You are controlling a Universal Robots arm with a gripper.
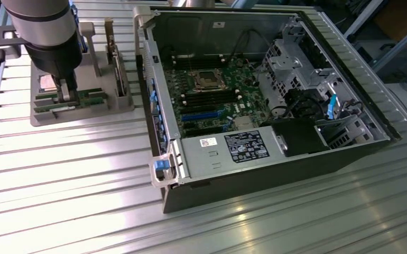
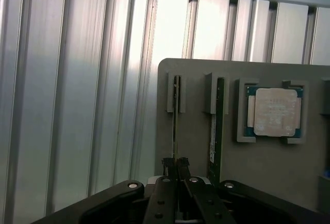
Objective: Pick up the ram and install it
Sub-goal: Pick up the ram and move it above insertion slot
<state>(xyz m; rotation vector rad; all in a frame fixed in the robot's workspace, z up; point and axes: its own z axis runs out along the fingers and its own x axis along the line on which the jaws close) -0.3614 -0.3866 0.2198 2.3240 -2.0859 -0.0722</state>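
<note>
RAM stick stands on edge in its slot of the grey holder. The holder sits on the slatted table, to the exterior view's left of the open computer case. You have the gripper pinched together on the stick's thin edge, near the middle. The stick looks seated in its slot, not lifted. A second memory stick sits in the neighbouring slot, with a processor in the pocket beside it. Judgement: grasp made; lift-out and install on the motherboard not yet done.
</note>
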